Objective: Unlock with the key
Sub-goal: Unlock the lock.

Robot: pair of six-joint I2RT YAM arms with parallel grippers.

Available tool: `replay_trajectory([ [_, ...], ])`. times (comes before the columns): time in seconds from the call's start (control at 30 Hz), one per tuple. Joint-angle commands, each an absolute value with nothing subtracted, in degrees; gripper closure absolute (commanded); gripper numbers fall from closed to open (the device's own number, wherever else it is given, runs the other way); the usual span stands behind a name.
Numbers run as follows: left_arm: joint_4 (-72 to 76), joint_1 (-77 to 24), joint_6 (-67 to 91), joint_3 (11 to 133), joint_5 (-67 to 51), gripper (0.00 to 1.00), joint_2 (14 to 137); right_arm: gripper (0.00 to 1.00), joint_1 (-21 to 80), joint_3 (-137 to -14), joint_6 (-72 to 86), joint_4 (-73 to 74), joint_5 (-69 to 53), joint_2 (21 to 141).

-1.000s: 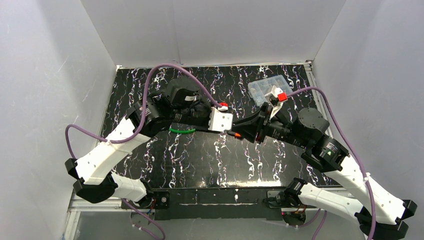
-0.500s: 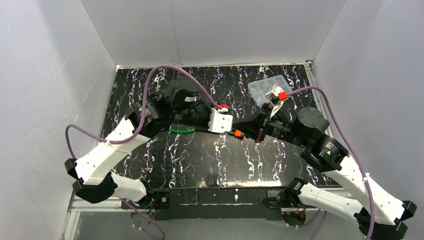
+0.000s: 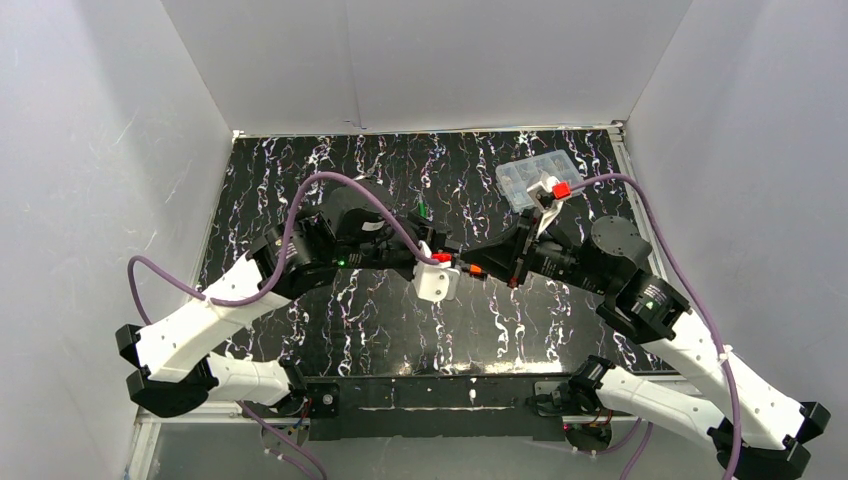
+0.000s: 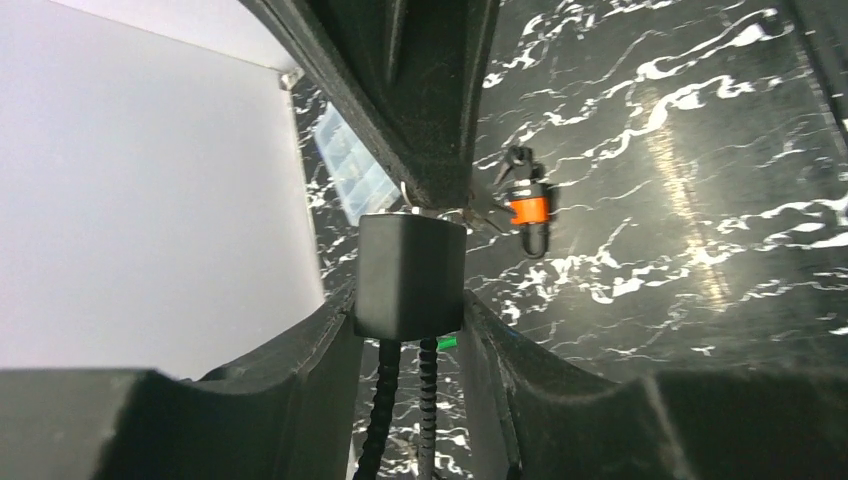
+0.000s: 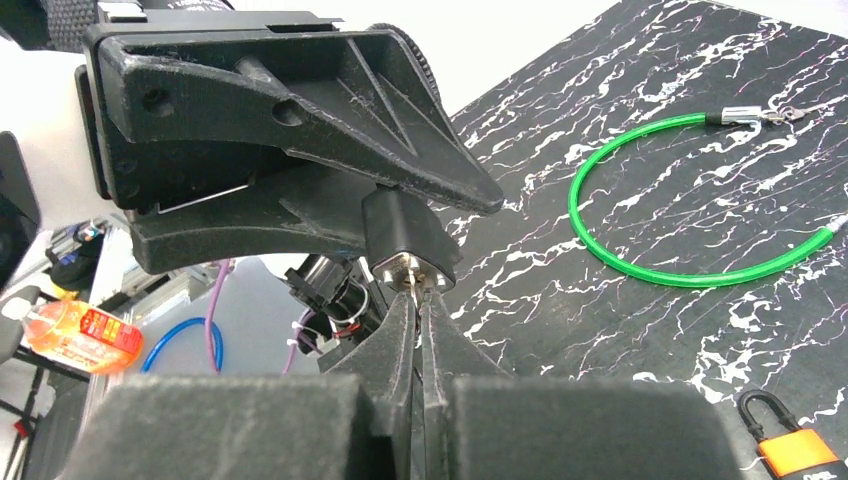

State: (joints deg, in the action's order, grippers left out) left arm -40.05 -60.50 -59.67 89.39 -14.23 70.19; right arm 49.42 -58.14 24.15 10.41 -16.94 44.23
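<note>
We see two robot arms meeting over the middle of a black, white-veined table (image 3: 400, 320). The left gripper (image 4: 410, 302) is clamped on the task's thing, a small black padlock (image 4: 410, 268), one finger on each side of its body. Two black ribbed cords run out of the lock's end that faces the left wrist camera.

The right gripper (image 5: 417, 300) comes at the lock from the opposite side, fingertips pinched tight together on the key (image 5: 414, 284). We can make out only a thin sliver of metal between the tips, where it meets the silver face of the lock.

A small orange and black padlock lies on the table, well below the pinched fingertips.

A green cable loop (image 5: 690, 268) lies flat on the table behind the left gripper. A clear plastic compartment box (image 3: 538, 176) sits near the far right corner of the table, well apart from the lock.
</note>
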Motion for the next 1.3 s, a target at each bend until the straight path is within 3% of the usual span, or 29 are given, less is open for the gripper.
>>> replay_trajectory([
  [0.0, -29.0, -61.6, -64.1, 87.7, -13.7, 1.0, 70.2, 0.99, 49.7, -57.2, 28.0, 1.7, -20.6, 43.9],
  [0.3, -20.1, -61.7, -65.0, 85.8, -11.3, 1.0, 70.2, 0.99, 49.4, -55.6, 30.6, -0.3, -20.9, 42.8],
  [0.83, 3.6, -64.6, -82.8, 68.1, -14.1, 1.0, 62.0, 0.99, 45.2, -51.3, 37.2, -6.8, -21.3, 41.4],
  [1.27, 8.0, -64.7, -86.1, 63.8, -13.5, 1.0, 60.1, 0.99, 41.1, -50.1, 43.0, -10.2, -25.3, 41.1],
])
